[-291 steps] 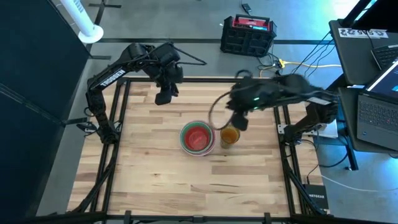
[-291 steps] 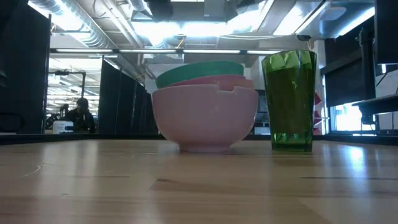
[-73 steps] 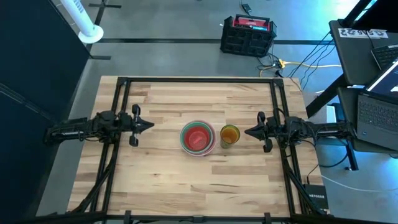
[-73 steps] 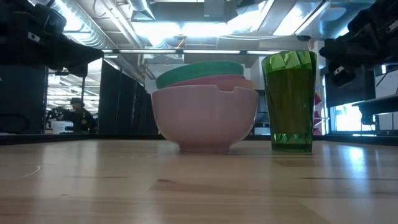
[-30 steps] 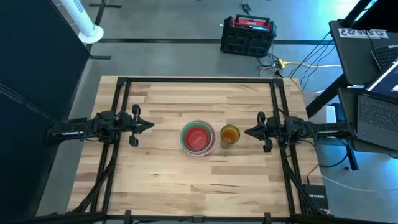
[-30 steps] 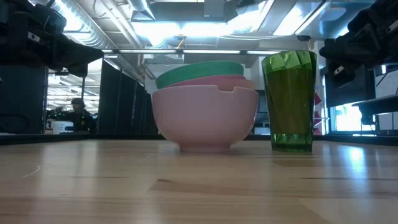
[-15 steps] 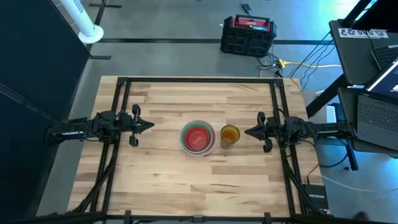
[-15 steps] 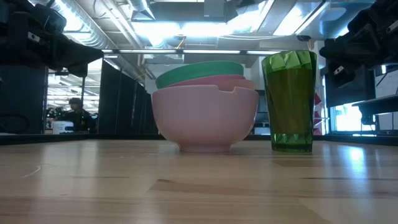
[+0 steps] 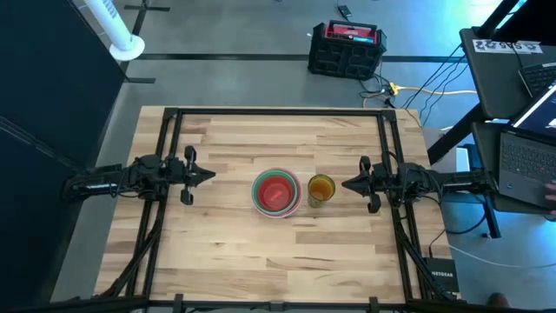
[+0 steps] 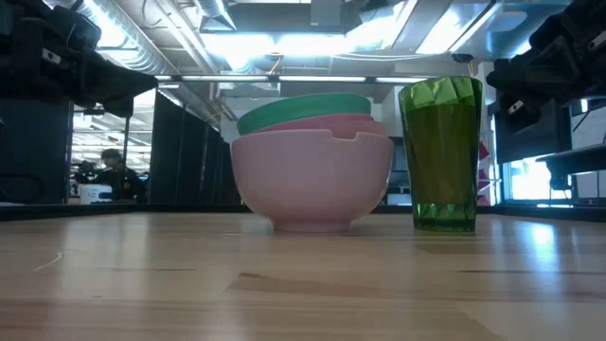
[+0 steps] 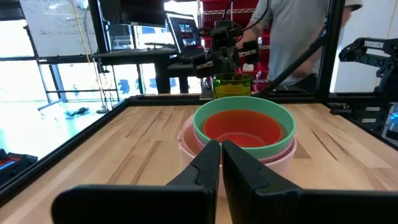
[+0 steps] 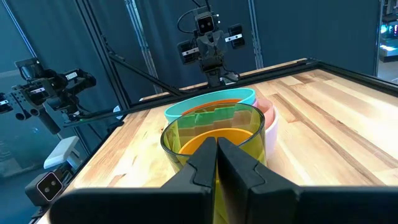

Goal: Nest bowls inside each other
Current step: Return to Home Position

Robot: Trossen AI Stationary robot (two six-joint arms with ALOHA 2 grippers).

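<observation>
The bowls (image 9: 276, 192) stand nested in one stack at the table's middle: red inside teal green, inside pink ones; the lowest, pale pink bowl (image 10: 312, 180) rests by its base on the wood. Just right of the stack stands a tall green cup (image 9: 321, 189) with an orange cup (image 12: 214, 142) inside it. My left gripper (image 9: 212, 175) hovers shut at the left side, pointing level at the stack (image 11: 242, 127). My right gripper (image 9: 345, 184) hovers shut at the right side, pointing level at the green cup (image 12: 214, 134). Neither touches anything.
Black frame rails (image 9: 165, 217) run along the table's left and right sides. A black crate (image 9: 347, 48) sits on the floor beyond the far edge. Laptops (image 9: 521, 130) stand off the right side, with a person's hand (image 9: 549, 193) there. Bare wood lies near and far of the stack.
</observation>
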